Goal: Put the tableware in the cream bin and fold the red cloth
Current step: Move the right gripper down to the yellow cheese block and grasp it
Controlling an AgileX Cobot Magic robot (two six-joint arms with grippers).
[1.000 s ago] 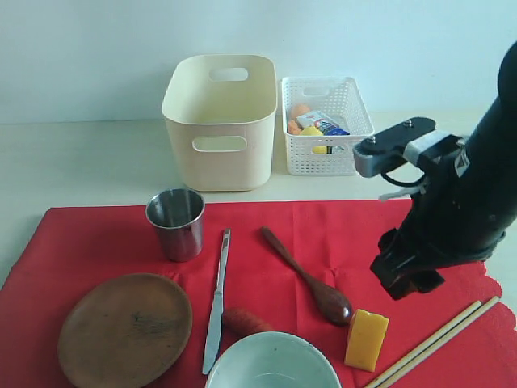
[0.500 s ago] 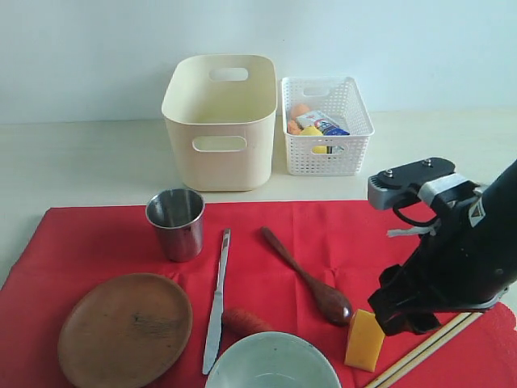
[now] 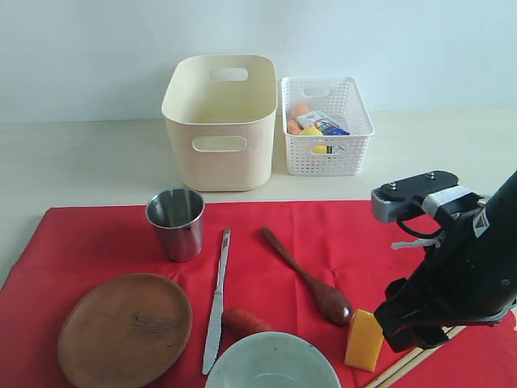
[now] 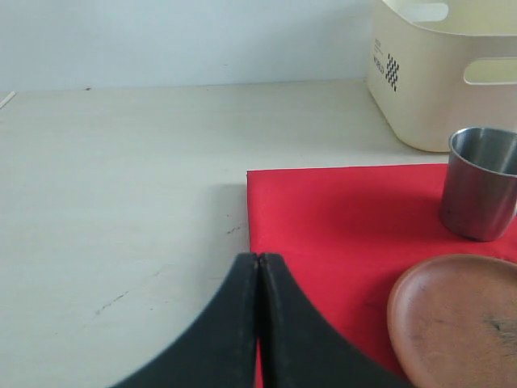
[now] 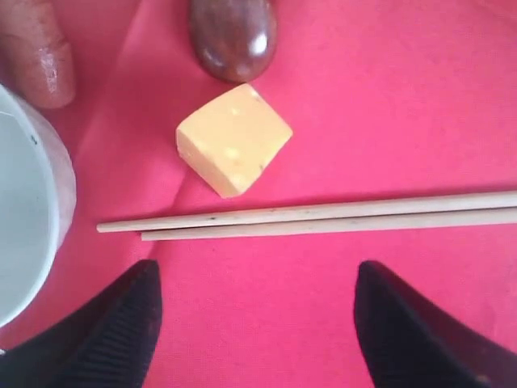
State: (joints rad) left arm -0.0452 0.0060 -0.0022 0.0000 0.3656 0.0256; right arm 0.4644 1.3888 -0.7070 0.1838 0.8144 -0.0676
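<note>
Right wrist view: chopsticks point(image 5: 307, 218) paired on red cloth point(image 5: 388, 97) beside cheese point(image 5: 233, 139)
Right pincer point(image 5: 258, 299): wide, holding nothing
Left pincer point(image 4: 258, 271): tips pressed together
Cream bin point(image 3: 218, 162): upper centre, exterior view
White basket point(image 3: 323, 162): carton point(image 3: 323, 123) inside

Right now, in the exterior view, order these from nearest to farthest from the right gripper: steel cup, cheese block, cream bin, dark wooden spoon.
1. The cheese block, just beside the right gripper.
2. The dark wooden spoon, middle of the red cloth.
3. The steel cup, cloth's back left.
4. The cream bin, beyond the cloth.
</note>
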